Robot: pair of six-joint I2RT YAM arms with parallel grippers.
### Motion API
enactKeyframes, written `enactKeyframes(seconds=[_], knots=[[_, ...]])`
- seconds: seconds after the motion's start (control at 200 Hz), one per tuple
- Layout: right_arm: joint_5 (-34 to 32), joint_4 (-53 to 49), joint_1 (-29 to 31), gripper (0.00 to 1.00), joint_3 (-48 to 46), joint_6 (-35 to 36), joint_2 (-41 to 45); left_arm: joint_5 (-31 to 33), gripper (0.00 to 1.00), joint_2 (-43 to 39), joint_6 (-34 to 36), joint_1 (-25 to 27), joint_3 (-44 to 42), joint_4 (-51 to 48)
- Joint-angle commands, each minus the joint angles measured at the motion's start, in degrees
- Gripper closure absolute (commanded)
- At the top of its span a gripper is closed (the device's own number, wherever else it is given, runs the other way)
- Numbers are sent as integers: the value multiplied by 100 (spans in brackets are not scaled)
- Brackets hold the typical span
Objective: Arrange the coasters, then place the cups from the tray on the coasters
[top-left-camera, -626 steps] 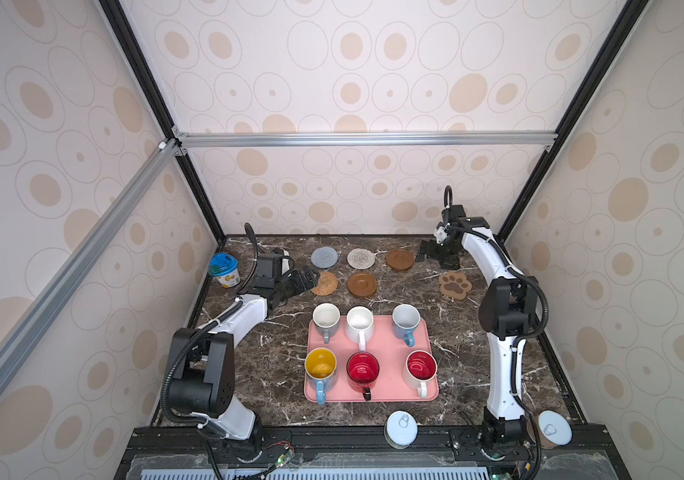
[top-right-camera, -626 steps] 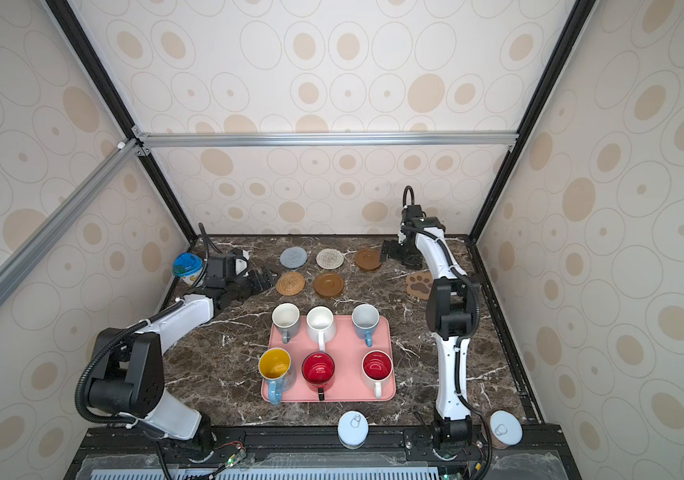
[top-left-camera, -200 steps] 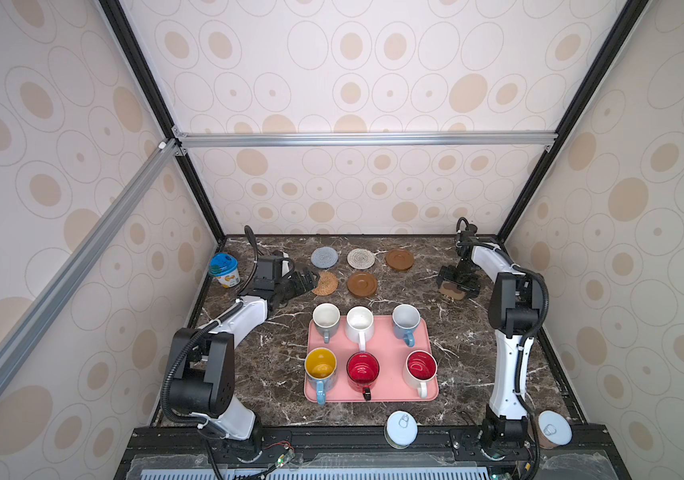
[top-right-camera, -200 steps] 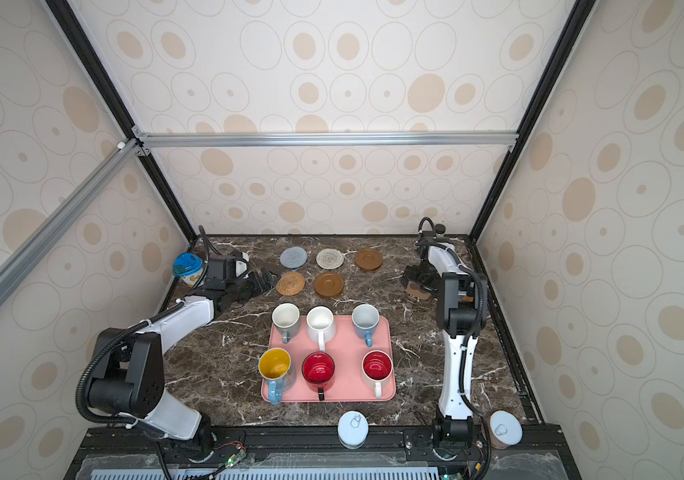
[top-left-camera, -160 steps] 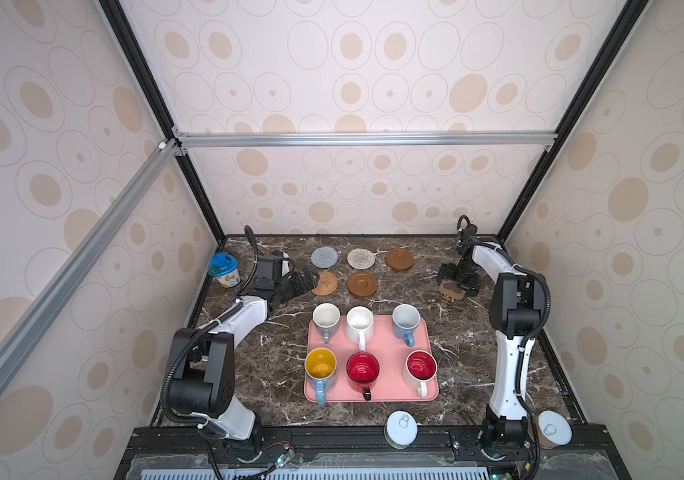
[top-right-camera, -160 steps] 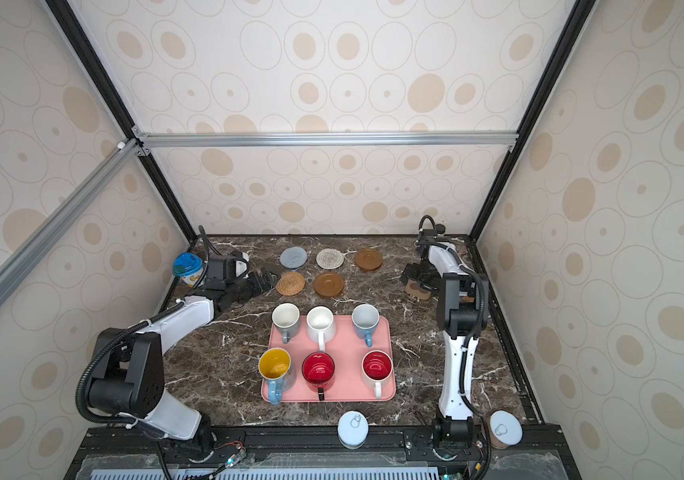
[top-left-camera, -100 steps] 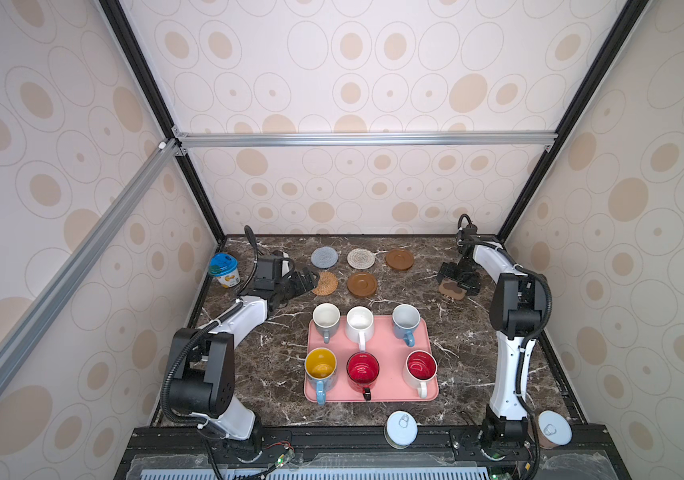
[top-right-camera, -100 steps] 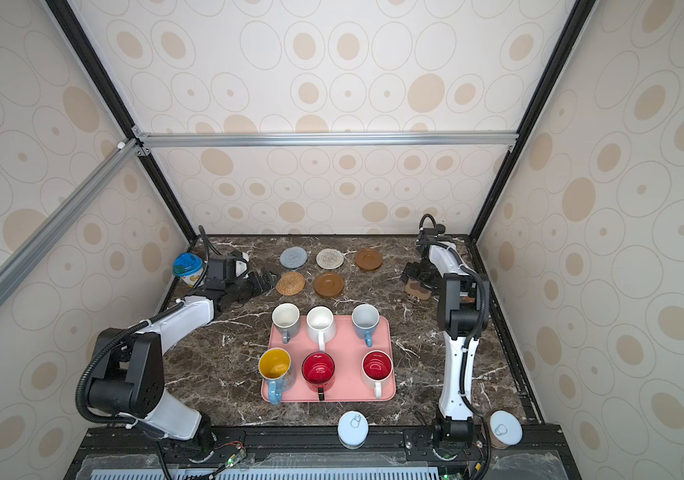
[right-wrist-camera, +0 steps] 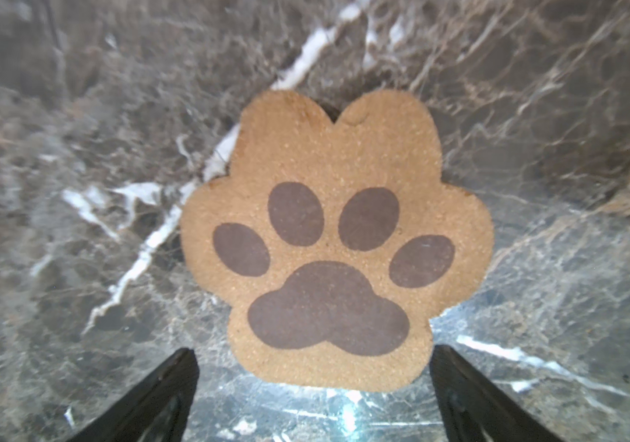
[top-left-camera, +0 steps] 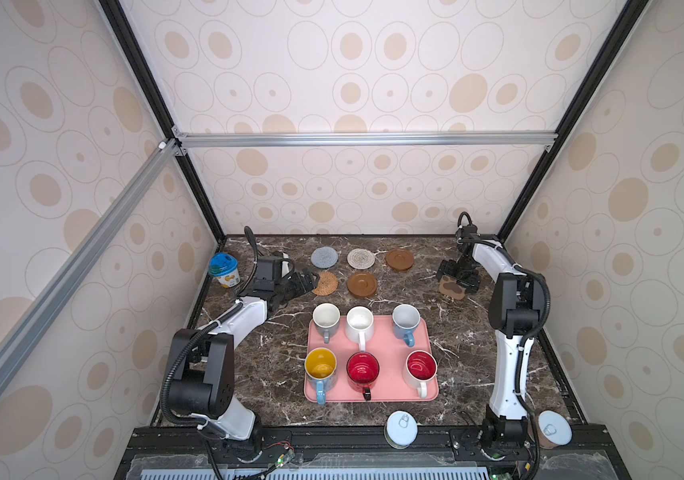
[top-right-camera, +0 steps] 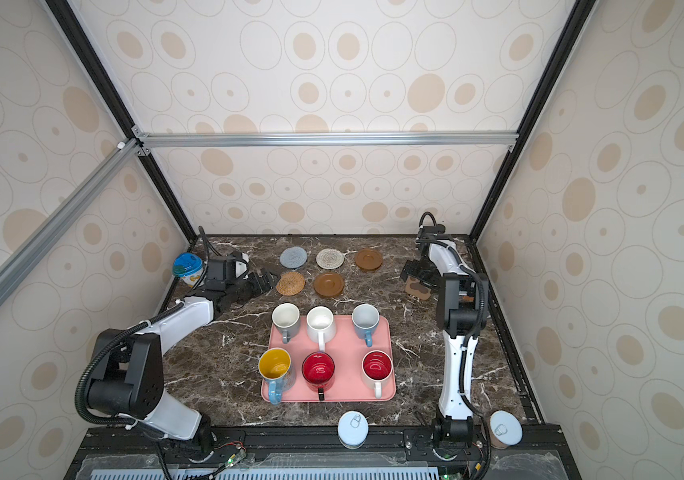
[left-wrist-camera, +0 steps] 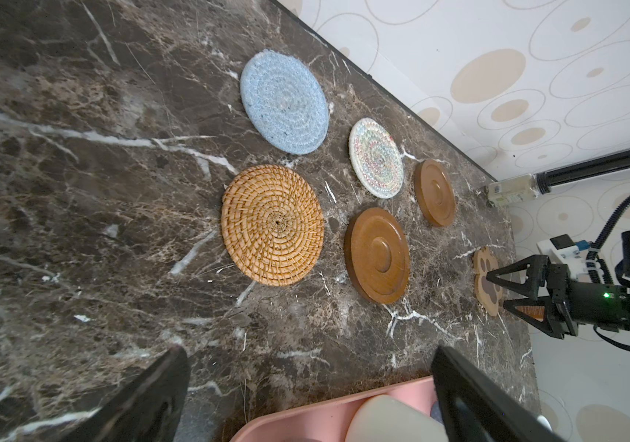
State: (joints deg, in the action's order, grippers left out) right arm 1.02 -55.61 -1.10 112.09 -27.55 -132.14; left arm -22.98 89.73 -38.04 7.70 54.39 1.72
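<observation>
The chief risk lies with the paw-shaped coaster [right-wrist-camera: 336, 245]. It is thin and lies flat on the worktop [right-wrist-camera: 76, 114], so the right jaws may find no edge to bite. They could then merely skid it along the marble or scrape the stone with their tips, and its lobed outline could let it twist out of a pinch. It lies just ahead of the right jaws, between their two tips and well apart from the other five coasters, which sit in two rows. The bare spot beside the nearer wooden disc [top-left-camera: 362, 284] looks like its likely place. Slid there carelessly, it could knock that disc or the rim of the tray [top-left-camera: 386, 343], where all six cups [top-left-camera: 359, 322] stand. The right jaws are spread wide and hold nothing; whether a tip grazes the paw's edge I cannot tell. The left jaws are spread just as wide and also empty, with the rattan coaster [top-left-camera: 325, 283] just in front of their tips and apparently untouched. A careless forward move there could push it out of line.
</observation>
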Motion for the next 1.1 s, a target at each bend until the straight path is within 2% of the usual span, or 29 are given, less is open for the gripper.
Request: enactKeyframes(seconds=[0.0, 0.76, 0.925, 1.096], knots=[[-154, -273, -17, 2, 22, 73, -136, -29, 0, -158, 34, -41, -16, 108], [-119, -441, -20, 1, 326, 293, -508, -27, 0, -191, 25, -50, -34, 106], [-156, -464, -1, 0, 191, 403, -551, -30, 0, -193, 34, -51, 8, 75], [-228, -437, 129, 3, -15, 631, -461, -32, 0, -167, 29, -51, 36, 71]])
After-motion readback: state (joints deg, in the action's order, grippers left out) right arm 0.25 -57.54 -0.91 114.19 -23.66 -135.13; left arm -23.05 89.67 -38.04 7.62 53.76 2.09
